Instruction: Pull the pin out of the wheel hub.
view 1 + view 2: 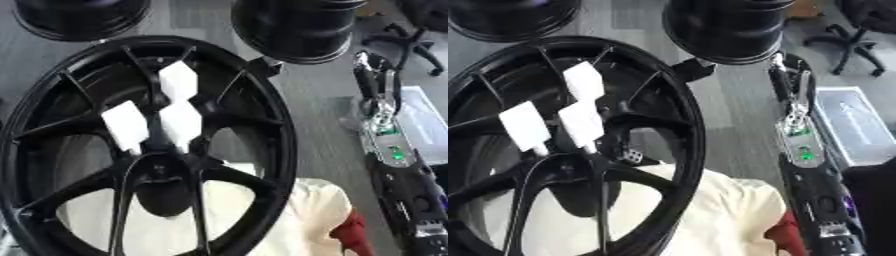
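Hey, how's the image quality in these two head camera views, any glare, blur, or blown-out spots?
Left eye view: the three white tags on the black wheel hub are blown out, with no detail; edges are soft throughout. Right eye view: equally soft, the tags again featureless white, pale glare along the hub's rim; the right arm shows a bright green light.

The light is soft and even, quite bright. The white tags (179,80) on the black wheel hub (262,125) glare without detail. Everything looks a little blurred, and shadows on the grey floor (319,130) are weak.
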{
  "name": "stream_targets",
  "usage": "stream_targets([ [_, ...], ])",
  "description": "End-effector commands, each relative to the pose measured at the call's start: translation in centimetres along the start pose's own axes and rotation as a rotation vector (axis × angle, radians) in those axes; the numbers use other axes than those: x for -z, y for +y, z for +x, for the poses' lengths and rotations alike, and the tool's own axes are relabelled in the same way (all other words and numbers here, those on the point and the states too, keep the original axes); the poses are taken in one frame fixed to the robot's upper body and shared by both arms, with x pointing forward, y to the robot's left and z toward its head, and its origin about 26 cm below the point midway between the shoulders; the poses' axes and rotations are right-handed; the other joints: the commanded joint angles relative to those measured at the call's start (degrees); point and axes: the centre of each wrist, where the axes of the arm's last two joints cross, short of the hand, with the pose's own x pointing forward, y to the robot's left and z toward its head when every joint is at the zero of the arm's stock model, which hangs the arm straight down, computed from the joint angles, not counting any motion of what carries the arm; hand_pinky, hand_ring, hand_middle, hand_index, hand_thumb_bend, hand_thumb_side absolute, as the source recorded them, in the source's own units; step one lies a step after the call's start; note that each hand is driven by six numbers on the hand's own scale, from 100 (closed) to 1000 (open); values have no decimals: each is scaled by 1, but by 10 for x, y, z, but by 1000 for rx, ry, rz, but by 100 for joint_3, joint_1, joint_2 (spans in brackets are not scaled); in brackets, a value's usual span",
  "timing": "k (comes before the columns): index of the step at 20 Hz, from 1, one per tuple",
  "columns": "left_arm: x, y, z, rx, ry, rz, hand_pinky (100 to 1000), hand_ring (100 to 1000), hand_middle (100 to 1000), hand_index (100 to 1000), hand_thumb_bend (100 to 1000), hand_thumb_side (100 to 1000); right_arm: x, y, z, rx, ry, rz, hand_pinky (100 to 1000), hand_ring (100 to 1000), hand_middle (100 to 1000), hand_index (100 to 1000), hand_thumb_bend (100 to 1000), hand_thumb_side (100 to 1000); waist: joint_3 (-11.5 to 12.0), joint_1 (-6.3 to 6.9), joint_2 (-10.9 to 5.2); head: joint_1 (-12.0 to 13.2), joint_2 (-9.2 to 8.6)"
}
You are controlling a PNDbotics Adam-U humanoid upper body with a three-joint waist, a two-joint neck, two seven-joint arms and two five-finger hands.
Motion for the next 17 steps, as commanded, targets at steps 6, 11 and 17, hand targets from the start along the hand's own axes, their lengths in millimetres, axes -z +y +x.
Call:
stream_targets([
  [6,7,-39,74,-465,-497,266,731,686,637,748,100,847,9,-5,16,19,-51,-20,834,725,713,786,100,638,-53,-51,-102,95,-53],
  [11,15,-93,102,-785,-667,161,742,700,664,772,136,882,8,0,20,48,-63,-21,834,726,713,787,100,629,-98,-151,-79,195,-61],
  [17,27,-139,107,-904,-685,78,754,710,679,789,184,912,6,4,24,70,-71,-17,834,725,713,786,100,621,-110,-262,-72,319,-63],
])
